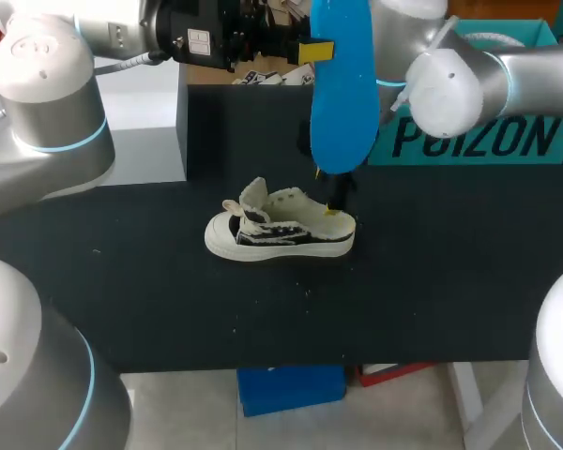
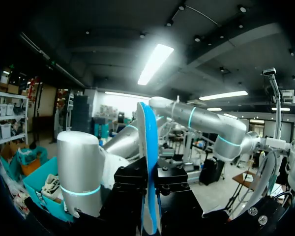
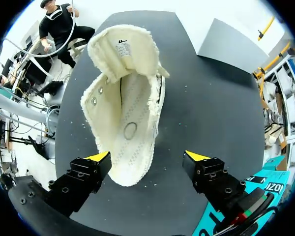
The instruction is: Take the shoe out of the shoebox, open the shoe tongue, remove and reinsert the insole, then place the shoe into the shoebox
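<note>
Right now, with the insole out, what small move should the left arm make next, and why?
Probably lower the blue insole toward the opening of the shoe. The left tool grips it high above the table, the tongue is folded back, and the open right tool is at the heel.

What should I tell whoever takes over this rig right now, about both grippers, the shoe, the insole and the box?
Left gripper: shut on the blue insole, held up above the table.
Right gripper: open, over the heel of the shoe, with the heel between its fingers but not gripped.
The shoe stands on its sole on the table, tongue folded open. The shoebox is at the back right.
Done: shoe out, tongue open, insole removed.
Left: reinsert the insole, then put the shoe into the shoebox.
</note>
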